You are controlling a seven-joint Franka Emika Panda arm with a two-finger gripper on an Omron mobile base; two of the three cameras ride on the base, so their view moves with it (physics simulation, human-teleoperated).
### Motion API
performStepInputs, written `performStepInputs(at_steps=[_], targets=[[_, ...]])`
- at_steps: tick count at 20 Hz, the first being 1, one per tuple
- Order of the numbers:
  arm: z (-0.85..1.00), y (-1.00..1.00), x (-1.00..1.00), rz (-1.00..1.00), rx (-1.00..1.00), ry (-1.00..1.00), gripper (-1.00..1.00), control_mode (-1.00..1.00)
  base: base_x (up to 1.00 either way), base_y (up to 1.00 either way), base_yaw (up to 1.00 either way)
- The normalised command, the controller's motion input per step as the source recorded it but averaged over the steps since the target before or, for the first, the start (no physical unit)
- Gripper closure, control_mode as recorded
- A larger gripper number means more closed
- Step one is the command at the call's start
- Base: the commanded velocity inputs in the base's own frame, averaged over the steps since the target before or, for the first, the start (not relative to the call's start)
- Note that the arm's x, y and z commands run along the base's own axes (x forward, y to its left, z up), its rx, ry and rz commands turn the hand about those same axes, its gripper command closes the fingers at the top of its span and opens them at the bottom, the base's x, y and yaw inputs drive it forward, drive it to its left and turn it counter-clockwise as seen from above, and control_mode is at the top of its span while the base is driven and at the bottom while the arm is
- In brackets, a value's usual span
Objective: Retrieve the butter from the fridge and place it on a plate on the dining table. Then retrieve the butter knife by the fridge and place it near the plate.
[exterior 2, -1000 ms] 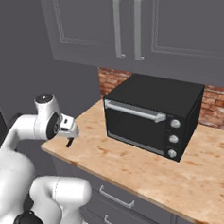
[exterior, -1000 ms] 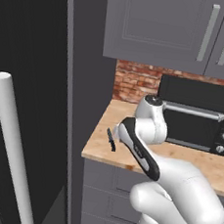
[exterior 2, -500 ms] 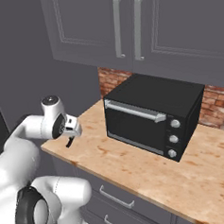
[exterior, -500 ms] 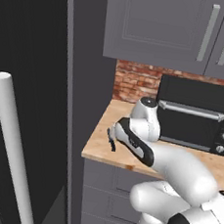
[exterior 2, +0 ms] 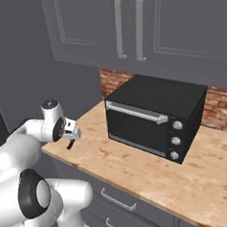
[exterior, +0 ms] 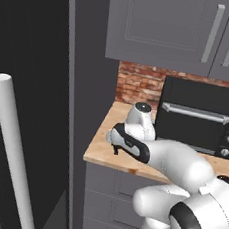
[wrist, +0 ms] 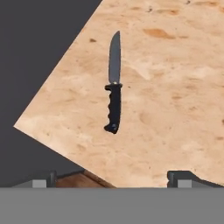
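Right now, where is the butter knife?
In the hand view, the butter knife lies flat on the wooden counter near its corner, apart from the gripper, whose fingertips show spread below it.

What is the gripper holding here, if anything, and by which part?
Nothing. The gripper is open, and the butter knife lies flat on the wooden counter beyond the fingertips, untouched.
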Motion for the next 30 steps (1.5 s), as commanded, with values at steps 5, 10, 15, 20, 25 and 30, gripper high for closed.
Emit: performStepInputs(at_steps=[5,10,15,20,25,30], targets=[[-0.23,0.07,0.33,0.0,-0.01,0.0,-1.0,-1.0,0.0,0.0,0.0],[-0.18,0.0,0.27,0.0,-0.03,0.0,-1.0,-1.0,0.0,0.0,0.0],[-0.13,0.0,0.03,0.0,-0.03,0.01,-1.0,-1.0,0.0,0.0,0.0],[-0.2,0.0,0.03,0.0,0.0,0.0,-1.0,-1.0,0.0,0.0,0.0],[-0.29,0.0,0.11,0.0,0.0,0.0,-1.0,-1.0,0.0,0.0,0.0],[-0.19,0.0,0.17,0.0,0.0,0.0,-1.0,-1.0,0.0,0.0,0.0]])
